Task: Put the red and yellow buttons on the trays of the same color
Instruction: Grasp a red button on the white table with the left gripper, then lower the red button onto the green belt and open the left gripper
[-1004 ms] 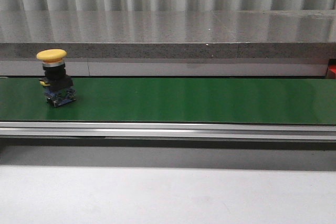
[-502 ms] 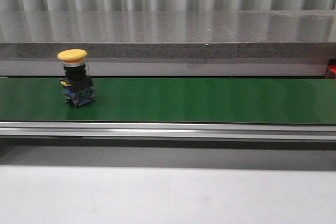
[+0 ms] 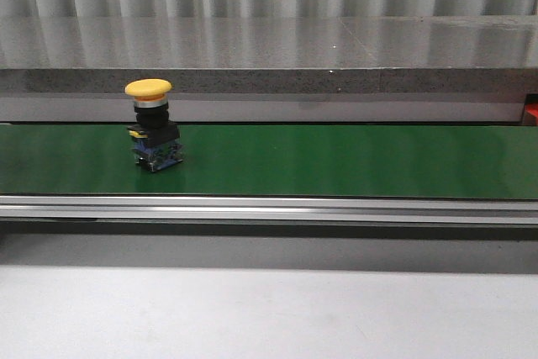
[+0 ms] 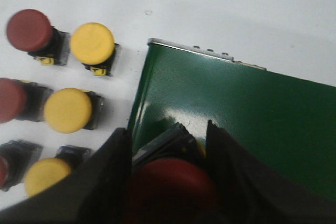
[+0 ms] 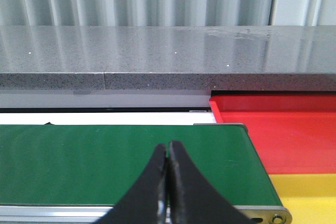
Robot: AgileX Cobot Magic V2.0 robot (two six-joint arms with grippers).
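A yellow button (image 3: pixel 152 136), with a rounded yellow cap on a black body and bluish base, stands upright on the green belt (image 3: pixel 336 161) at its left part. My left gripper (image 4: pixel 168 129) is shut on a red button (image 4: pixel 170 184) just above the belt's end (image 4: pixel 236 103). Beside that end, several more red buttons (image 4: pixel 29 29) and yellow buttons (image 4: pixel 92 43) stand on the white table. Over the belt's other end my right gripper (image 5: pixel 168 146) is shut and holds nothing. The red tray (image 5: pixel 283 129) and the yellow tray (image 5: pixel 310 192) lie past that end.
A grey stone ledge (image 3: pixel 269 56) runs behind the belt, and a metal rail (image 3: pixel 269 208) runs along its front. A white tabletop (image 3: pixel 269 313) lies in front. A sliver of the red tray (image 3: pixel 532 113) shows at the far right. Neither arm shows in the front view.
The yellow button has travelled to the right along the belt, still upright. Nothing else in the front view has moved.
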